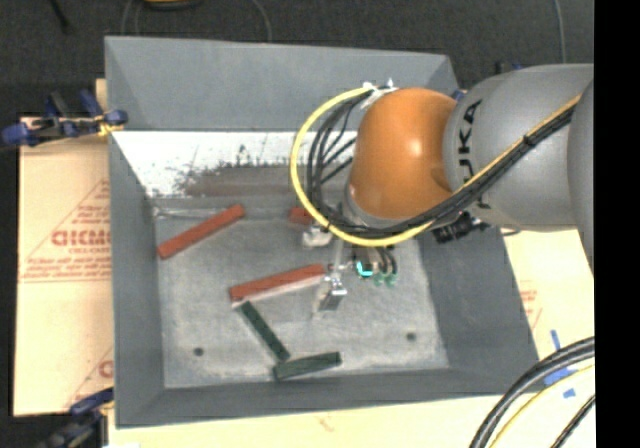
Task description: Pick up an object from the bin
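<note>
My gripper (335,288) hangs low over the middle of the bin, under the arm's orange cover. Its metal tip is at the right end of a reddish-brown flat stick (272,284) that lies nearly level on the bin floor. Whether it touches that stick I cannot tell. A dark green stick (262,329) lies slanted just below the reddish-brown one, to the gripper's lower left. A small reddish piece (300,216) peeks out from under the arm's cables above the gripper.
A second reddish-brown stick (200,231) lies slanted at the bin's upper left. Another dark green stick (307,365) rests near the front wall. The arm and its cover hide the bin's right rear part.
</note>
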Robot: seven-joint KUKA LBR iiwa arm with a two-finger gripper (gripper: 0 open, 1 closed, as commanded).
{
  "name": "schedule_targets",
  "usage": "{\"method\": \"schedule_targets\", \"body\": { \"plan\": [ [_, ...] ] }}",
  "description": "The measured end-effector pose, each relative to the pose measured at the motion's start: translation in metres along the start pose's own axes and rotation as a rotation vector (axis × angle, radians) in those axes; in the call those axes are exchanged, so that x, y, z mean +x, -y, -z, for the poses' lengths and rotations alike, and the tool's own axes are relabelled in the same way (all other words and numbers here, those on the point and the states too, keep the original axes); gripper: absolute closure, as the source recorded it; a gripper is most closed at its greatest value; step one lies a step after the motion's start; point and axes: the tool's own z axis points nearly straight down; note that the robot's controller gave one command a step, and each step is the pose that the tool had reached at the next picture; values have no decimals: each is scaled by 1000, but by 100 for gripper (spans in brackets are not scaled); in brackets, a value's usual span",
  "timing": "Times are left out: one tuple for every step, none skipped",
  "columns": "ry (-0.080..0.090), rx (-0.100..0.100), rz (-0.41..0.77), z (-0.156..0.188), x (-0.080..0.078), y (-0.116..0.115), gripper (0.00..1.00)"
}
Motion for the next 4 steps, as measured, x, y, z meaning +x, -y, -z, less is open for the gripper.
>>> {"method": "schedule_targets", "body": {
  "plan": [
    [8, -1, -1, 4, -2, 0, 0],
    [14, 3, 115, -51, -38, -12, 0],
    [5, 4, 182, -53, -54, -21, 0],
    [9, 0, 180, -47, -42, -18, 0]
  ]
}}
